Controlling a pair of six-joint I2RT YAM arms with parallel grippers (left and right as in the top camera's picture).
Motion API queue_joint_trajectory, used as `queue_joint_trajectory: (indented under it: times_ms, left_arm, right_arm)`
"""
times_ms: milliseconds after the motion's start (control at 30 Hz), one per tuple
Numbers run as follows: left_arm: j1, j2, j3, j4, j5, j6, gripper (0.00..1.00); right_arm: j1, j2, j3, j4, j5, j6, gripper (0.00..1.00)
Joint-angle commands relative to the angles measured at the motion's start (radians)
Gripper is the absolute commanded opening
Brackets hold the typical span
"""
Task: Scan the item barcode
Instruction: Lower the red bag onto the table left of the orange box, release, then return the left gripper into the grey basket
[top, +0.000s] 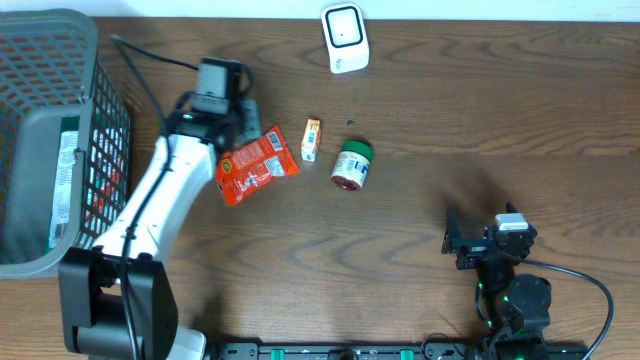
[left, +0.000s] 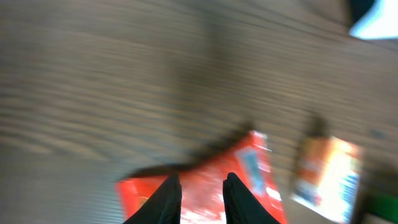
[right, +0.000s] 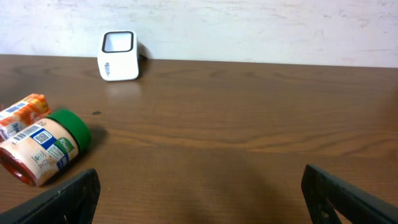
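Fingers (left: 168, 200) of the left hand (left: 202, 182), nearly closed, sit over the red packet (left: 256, 167); grip unclear.

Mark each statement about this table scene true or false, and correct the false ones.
1. The green-lidded jar lies on its side. True.
2. The white scanner stands inside the basket. False: it stands on the table, well apart from the basket.
3. The right hand is open and empty. True.
4. The left hand is over the jar. False: it is at the red snack packet.
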Motion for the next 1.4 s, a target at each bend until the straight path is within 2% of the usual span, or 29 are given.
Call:
queue_joint_trajectory:
  times_ms: [0, 333, 433, 567, 733, 833, 933, 1067, 1233, 1367]
  left_arm:
    - [0.062, 0.074, -0.007, -0.002, -0.058, 0.006, 0.25]
    - [0.095, 0.272, -0.008, 0.03, -0.053, 0.006, 0.24]
    - [0.095, 0.28, -0.008, -0.026, -0.021, 0.006, 0.19]
    - [0.095, 0.269, -0.008, -0.111, 0.034, 0.005, 0.19]
    - [0.095, 0.262, -0.008, -0.212, 0.18, 0.006, 0.19]
    - [0.096, 0.238, -0.002, -0.237, 0.19, 0.007, 0.19]
    - [0.101, 0.148, 0.044, -0.238, 0.189, 0.007, 0.3]
    - [0.111, 0.016, 0.154, -0.261, 0.174, 0.006, 0.51]
    - [0.168, -0.146, 0.352, -0.324, 0.09, 0.006, 0.59]
    - [0.27, -0.241, 0.422, -0.307, -0.013, 0.006, 0.64]
  right_arm:
    - [-0.005, -0.001, -0.001, -0.003, 0.009, 0.013, 0.99]
    - [-0.005, -0.001, -0.001, -0.003, 0.009, 0.013, 0.99]
    - [-0.005, -0.002, -0.001, -0.003, 0.009, 0.013, 0.99]
    - [-0.005, -0.001, -0.001, -0.003, 0.009, 0.013, 0.99]
    - [-0.005, -0.002, -0.001, -0.003, 0.009, 0.013, 0.99]
    - [-0.005, -0.002, -0.001, -0.003, 0.009, 0.013, 0.99]
    - [-0.005, -0.002, -0.001, -0.003, 0.009, 0.013, 0.99]
    - [-0.005, -0.001, -0.001, -0.003, 0.009, 0.013, 0.99]
    - [-0.005, -0.002, -0.001, -0.003, 0.009, 0.013, 0.99]
    - [-0.005, -0.002, -0.001, -0.003, 0.009, 0.013, 0.99]
